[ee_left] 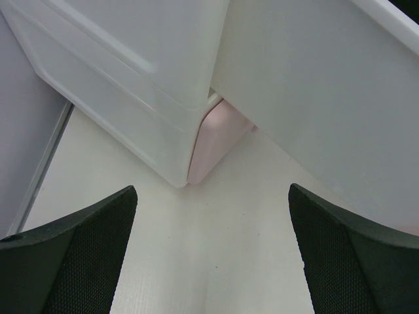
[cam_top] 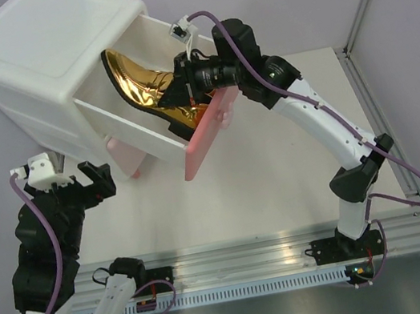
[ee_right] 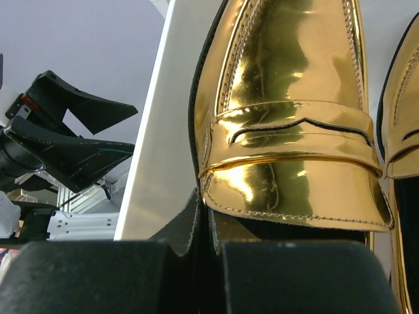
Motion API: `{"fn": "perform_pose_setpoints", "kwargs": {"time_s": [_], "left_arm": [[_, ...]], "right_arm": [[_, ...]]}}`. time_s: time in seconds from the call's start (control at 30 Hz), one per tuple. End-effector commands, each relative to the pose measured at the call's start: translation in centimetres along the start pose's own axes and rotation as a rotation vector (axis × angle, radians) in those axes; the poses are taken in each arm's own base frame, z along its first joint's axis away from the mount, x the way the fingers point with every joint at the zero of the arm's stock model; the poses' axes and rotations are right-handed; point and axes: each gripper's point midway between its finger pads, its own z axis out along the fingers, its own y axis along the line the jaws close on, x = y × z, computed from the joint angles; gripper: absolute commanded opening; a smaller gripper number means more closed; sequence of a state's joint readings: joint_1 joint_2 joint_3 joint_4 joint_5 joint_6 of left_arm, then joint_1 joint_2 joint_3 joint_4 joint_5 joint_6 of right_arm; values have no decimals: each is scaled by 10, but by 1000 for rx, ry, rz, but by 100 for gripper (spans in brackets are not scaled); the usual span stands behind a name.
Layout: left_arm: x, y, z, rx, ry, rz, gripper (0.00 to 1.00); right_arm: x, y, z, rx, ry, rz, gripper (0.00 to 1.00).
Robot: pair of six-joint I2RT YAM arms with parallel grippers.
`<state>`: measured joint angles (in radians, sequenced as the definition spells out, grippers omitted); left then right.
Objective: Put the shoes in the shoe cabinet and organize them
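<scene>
Because our right gripper (ee_right: 206, 219) pinches the gold shoe (ee_right: 288, 131) by its collar, it points toe-first into the drawer (cam_top: 128, 131) beside its mate (ee_right: 400, 131); our left gripper (ee_left: 213, 255) hovers open-jawed, clear.

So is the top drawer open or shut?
Open. The drawer sticks out from the cabinet, its pink front far forward, and a gold shoe reaches into it.

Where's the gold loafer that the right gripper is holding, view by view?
Top external: gold loafer at upper centre, just beyond the drawer's white side wall.
Left wrist: not in it.
Right wrist: the gold loafer fills the centre.
Shared landmark: that side wall, on the right in left wrist and left of centre in right wrist.
</scene>
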<state>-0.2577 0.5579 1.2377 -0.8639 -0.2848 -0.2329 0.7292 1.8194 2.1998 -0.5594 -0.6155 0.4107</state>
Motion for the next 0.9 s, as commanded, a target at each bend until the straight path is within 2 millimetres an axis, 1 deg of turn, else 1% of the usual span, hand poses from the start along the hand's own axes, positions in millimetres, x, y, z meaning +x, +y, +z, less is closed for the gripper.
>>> {"fn": "perform_pose_setpoints", "kwargs": {"time_s": [0.0, 0.1, 0.33, 0.47, 0.57, 0.6, 0.77, 0.8, 0.87], "left_arm": [[-14, -6, 2, 27, -38, 27, 100], [-15, -5, 3, 24, -42, 32, 100], [-14, -5, 7, 20, -44, 45, 100], [-14, -6, 9, 23, -45, 42, 100], [-14, -7, 10, 26, -46, 40, 100], [-15, -7, 10, 27, -47, 39, 100], [-16, -7, 9, 25, -54, 37, 100], [-15, -7, 10, 24, -51, 38, 100], [-16, -7, 9, 24, -55, 39, 100]], "right_arm": [[-27, 28, -2, -92, -72, -88, 0], [-18, 29, 2, -115, -39, -90, 0], [2, 41, 4, -196, 35, -115, 1], [10, 42, 3, -195, 61, -130, 0], [12, 42, 1, -191, 67, -130, 1], [10, 43, 0, -187, 57, -135, 1], [8, 31, 6, -136, 40, -141, 1], [9, 26, 10, -127, 42, -139, 1], [6, 23, 14, -118, 26, -159, 1]]}}
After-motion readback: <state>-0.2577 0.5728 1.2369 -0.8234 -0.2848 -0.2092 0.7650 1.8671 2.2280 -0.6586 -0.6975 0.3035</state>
